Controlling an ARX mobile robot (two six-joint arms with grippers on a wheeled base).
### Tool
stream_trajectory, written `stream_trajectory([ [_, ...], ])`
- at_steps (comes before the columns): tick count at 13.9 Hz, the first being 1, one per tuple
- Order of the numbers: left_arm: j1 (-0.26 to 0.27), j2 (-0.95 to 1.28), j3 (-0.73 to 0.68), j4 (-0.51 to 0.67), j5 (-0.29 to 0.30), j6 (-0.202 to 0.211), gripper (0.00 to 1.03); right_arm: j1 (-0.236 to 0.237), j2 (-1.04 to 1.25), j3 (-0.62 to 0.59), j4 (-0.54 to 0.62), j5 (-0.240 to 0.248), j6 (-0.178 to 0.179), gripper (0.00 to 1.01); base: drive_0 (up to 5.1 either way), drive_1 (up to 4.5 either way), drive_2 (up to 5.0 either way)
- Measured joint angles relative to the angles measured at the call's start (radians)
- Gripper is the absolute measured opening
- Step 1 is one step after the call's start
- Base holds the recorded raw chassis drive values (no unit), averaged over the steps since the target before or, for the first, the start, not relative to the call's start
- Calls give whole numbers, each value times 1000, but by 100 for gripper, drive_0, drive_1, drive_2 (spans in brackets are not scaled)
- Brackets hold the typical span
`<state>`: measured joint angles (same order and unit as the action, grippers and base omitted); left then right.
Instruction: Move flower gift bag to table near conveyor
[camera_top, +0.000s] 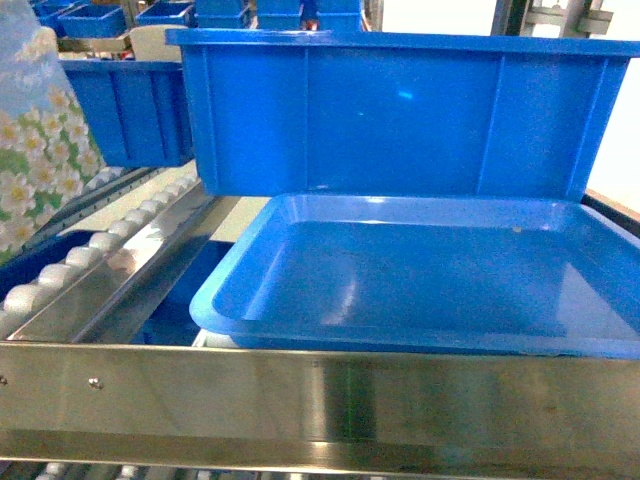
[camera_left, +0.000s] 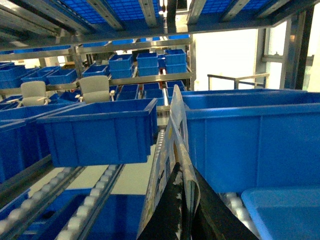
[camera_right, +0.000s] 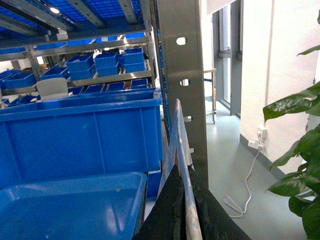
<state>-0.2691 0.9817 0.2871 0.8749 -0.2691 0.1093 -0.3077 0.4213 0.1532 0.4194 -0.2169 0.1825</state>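
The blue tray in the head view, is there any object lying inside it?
No. The blue tray shows only its bare, shiny blue floor, with nothing lying in it.

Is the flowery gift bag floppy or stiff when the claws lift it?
Probably a bit of both. The flower gift bag looks like thin card, and the edge standing up from the left claw bends slightly, so it likely flexes. The right claw pinches another thin edge. It is probably light and may sway.
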Motion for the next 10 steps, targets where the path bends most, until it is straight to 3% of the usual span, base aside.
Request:
stream_trajectory([
  [3, -19, -174, -90, -60, -40, 50, 2, 0, 0, 0, 0, 0, 0, 2, 0, 0, 0],
  [5, -23, -186, -93, -59, -42, 59, 2, 0, 0, 0, 0, 0, 0, 2, 0, 0, 0],
  [10, -24, -183, -93, -59, -42, 65, 2, 0, 0, 0, 0, 4, 0, 2, -480, 237, 274],
])
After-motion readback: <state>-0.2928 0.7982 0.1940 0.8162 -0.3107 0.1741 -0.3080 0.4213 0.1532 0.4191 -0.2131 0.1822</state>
